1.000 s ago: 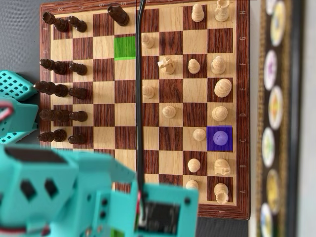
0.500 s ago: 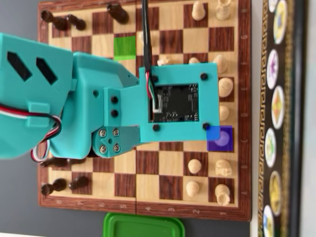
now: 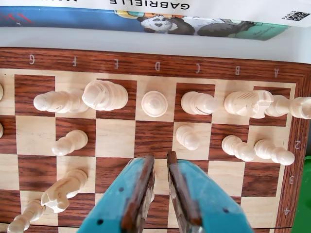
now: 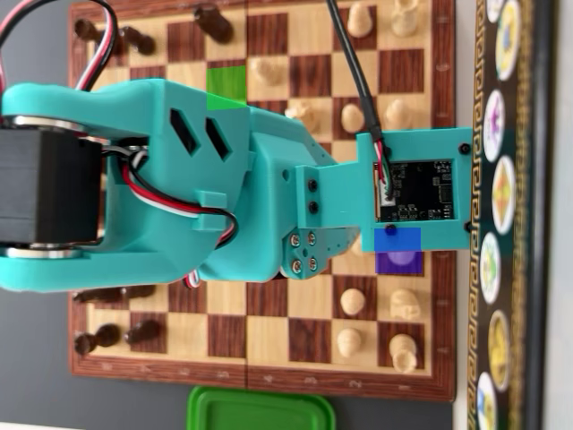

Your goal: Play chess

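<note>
In the wrist view, the wooden chessboard fills the frame, with white pieces along the far ranks. Among them are a queen seen from the top, a large piece and a pawn. My teal gripper enters from the bottom, its brown-padded fingers a narrow gap apart over a light square. A white piece peeks out beside the left finger. In the overhead view the arm covers the board's middle and hides the gripper. One square is tinted green and another purple.
Dark pieces stand along the board's left side in the overhead view. A green lid lies below the board, and a picture book lies along its right edge. The same book runs across the top of the wrist view.
The arm has swung in over the board and reached further right. Its wrist camera mount now sits over the right-hand columns, just above the purple square.
</note>
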You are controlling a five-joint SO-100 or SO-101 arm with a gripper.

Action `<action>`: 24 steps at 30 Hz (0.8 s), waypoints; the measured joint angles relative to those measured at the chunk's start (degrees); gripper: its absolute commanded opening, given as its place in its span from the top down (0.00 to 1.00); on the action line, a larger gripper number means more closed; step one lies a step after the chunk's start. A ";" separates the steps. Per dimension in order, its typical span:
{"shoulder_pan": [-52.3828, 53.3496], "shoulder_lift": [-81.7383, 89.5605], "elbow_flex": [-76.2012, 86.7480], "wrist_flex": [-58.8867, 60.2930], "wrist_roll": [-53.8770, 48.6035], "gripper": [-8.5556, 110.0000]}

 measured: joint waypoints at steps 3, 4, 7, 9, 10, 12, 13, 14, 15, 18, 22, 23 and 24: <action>0.18 -2.11 -1.85 0.00 0.00 0.87; 0.35 -2.72 -2.29 0.00 0.00 0.86; 1.23 -4.22 -3.16 0.00 0.00 0.82; 1.85 -4.66 -3.34 0.00 -0.09 0.81; 2.02 -4.75 -3.34 0.00 -0.53 0.81; 2.20 -4.75 -3.34 0.00 -0.97 0.81; 2.20 -4.75 -3.34 0.00 -1.05 0.81; 2.20 -4.75 -3.60 0.00 -1.14 0.81; 2.20 -4.83 -4.04 0.00 -1.14 0.81; 2.20 -5.19 -4.92 0.00 -1.14 0.81; 2.29 -7.65 -5.63 0.00 -1.14 0.81; 2.29 -8.35 -6.15 0.00 -1.14 0.81; 2.29 -8.96 -6.68 0.00 -1.14 0.81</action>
